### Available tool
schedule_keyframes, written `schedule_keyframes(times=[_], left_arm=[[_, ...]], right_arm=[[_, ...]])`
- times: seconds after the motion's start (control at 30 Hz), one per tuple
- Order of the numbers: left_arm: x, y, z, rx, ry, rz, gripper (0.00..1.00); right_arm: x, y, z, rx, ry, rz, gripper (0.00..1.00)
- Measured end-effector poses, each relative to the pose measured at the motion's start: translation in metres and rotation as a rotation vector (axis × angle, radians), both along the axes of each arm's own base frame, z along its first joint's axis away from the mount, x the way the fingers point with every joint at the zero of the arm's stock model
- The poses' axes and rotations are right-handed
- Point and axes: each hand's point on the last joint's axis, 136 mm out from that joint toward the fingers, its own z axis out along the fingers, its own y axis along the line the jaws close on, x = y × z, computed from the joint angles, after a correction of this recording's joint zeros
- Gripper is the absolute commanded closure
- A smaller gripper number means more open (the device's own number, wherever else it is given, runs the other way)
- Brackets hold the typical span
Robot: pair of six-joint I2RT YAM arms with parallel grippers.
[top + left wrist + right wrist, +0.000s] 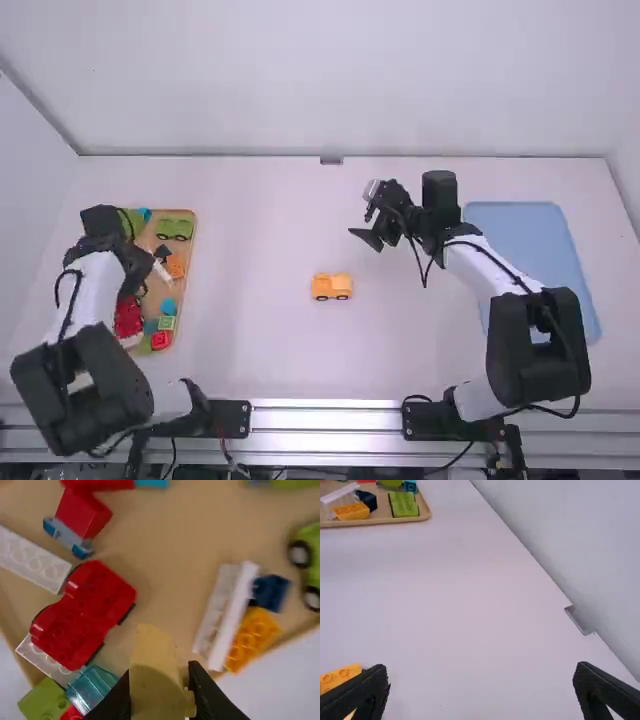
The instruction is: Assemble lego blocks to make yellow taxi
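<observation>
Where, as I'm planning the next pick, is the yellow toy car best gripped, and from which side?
Probably from straight above, pinching the long sides over the wheels: the yellow toy car stands upright, longer than wide, leaving both flanks open.

In the high view, the left arm (95, 290) covers the tray's (193, 290) nine o'clock side; the right arm (540, 350) hides the blue mat's (530, 235) seven o'clock corner. Up close, the yellow block (157, 685) is blurred (fuzzy as felt, really). The green car (311, 560) and orange toy (340, 677) are cut off by wrist-view edges.
</observation>
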Motion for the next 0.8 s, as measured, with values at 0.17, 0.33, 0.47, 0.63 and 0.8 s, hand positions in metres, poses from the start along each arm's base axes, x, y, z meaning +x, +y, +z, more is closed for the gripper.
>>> schedule_keyframes(times=[0.17, 0.33, 0.47, 0.63, 0.8], left_arm=[[0.029, -0.032, 0.046, 0.080, -0.161, -0.214, 0.86], [0.063, -0.084, 0.076, 0.149, -0.317, -0.498, 0.90], [0.087, -0.142, 0.088, 0.222, -0.427, -0.767, 0.90], [0.099, -0.203, 0.085, 0.277, -0.527, -1.024, 0.98], [0.100, -0.248, 0.085, 0.311, -0.659, -1.229, 0.98]], right_arm=[[0.004, 0.011, 0.013, 0.040, -0.036, 0.000, 0.02], [0.008, 0.031, 0.037, 0.143, -0.046, -0.011, 0.01], [0.008, 0.049, 0.061, 0.265, -0.012, -0.026, 0.02], [0.005, 0.058, 0.073, 0.372, 0.104, -0.053, 0.02], [0.006, 0.057, 0.069, 0.411, 0.194, -0.086, 0.02]])
